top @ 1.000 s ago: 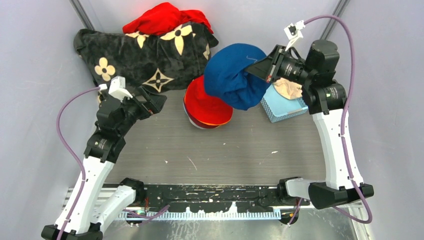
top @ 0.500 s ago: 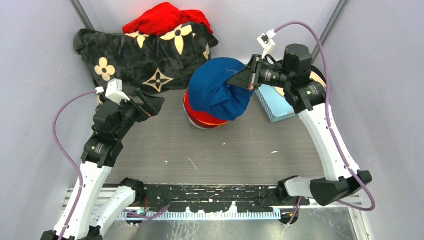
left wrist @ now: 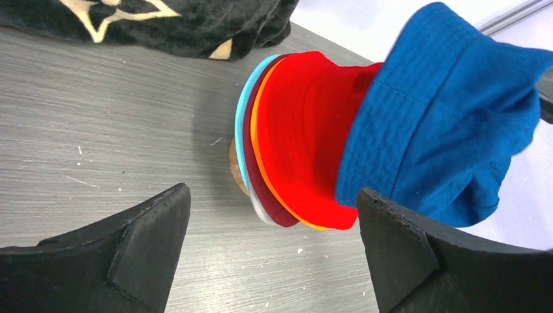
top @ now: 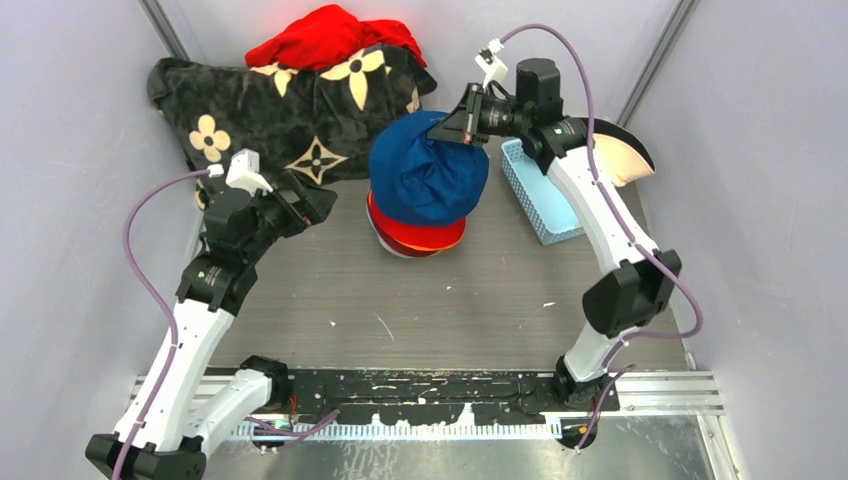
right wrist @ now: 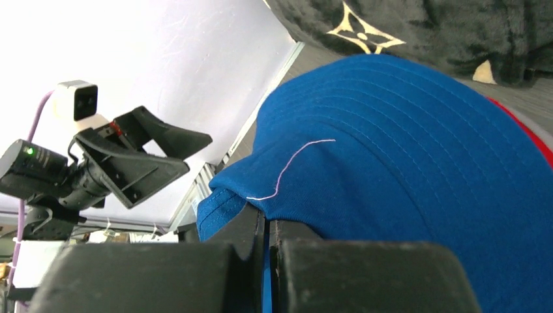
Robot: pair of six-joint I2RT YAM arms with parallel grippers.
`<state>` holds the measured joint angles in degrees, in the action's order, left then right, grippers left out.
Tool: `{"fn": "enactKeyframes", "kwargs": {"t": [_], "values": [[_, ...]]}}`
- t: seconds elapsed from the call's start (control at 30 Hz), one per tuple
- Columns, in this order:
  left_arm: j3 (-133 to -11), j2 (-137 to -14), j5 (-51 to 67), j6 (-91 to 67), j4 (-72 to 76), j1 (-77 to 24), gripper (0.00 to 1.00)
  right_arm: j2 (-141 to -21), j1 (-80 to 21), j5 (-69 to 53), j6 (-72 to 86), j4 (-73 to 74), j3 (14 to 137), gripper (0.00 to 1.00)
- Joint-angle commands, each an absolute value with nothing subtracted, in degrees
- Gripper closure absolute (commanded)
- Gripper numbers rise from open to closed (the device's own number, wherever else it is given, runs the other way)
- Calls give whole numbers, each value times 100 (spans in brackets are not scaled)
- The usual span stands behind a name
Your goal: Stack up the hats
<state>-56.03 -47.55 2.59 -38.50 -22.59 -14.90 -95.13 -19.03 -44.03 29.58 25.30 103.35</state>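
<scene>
Back-centre of the surface (top: 480, 300): blue hat (top: 425, 180) is draped over the stack (top: 415, 238), partly covering the red hat (left wrist: 306, 130) on top. It is not seated yet.

- Right hand (top: 457, 127): closed, pinching the blue hat by its crown. Right wrist view shows the fingers (right wrist: 365, 274) clamped on a fold of cloth.
- Left hand (top: 305, 205): wide open and empty, hovering left of the stack just off the blanket (top: 290, 115).
- Handling (judgement): light, limp cloth with no stiffness. It sags from a single pinch and folds under its own weight. It won't break or slip, but the brim can bunch or catch on the hat below.
- Grip point (judgement): crown works for carrying. A second pinch on the brim would hold the opening spread for a clean drop.
- Pose: the pinched side is lifted and the rest droops, so the hat sits tilted. The opening appears to face down onto the red crown, and the dome faces up and slightly toward the left arm. Stretched as it hangs, its long axis runs from the pinch at back-right toward the near edge, across the stack.
- Stack edges visible below the red hat: orange, maroon, grey, teal.
- Cream hat (top: 622, 162) lies apart at the right, past the basket (top: 540, 205).
</scene>
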Motion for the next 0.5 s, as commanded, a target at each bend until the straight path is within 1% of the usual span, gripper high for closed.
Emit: {"fn": "enactKeyframes", "kwargs": {"t": [0.0, 0.13, 0.17, 0.2, 0.27, 0.33, 0.43, 0.47], "values": [[-5852, -4966, 285, -3764, -1721, -1502, 3, -10003, -1932, -4506, 3114, 2045, 11042, 99], [-5887, -5244, 269, -3736, -1466, -1500, 2, -10475, -1931, -4570, 3128, 2035, 11398, 99], [-5896, -5313, 264, -3735, -1402, -1503, 2, -10541, -1931, -4566, 3120, 2024, 11423, 97], [-5905, -5396, 269, -3731, -1322, -1496, 2, -10587, -1930, -4555, 3104, 2014, 11441, 90], [-5906, -5540, 297, -3727, -1143, -1500, 2, -10619, -1932, -4493, 3033, 1995, 11435, 68], [-5912, -5729, 347, -3739, -948, -1498, 2, -10534, -1913, -4421, 2951, 1925, 11372, 51], [-5900, -5977, 449, -3818, -624, -1495, 2, -10220, -1781, -4403, 3051, 1465, 10939, 32], [-5904, -6069, 496, -3849, -517, -1498, 2, -10086, -1720, -4403, 3121, 1256, 10774, 29]]}}
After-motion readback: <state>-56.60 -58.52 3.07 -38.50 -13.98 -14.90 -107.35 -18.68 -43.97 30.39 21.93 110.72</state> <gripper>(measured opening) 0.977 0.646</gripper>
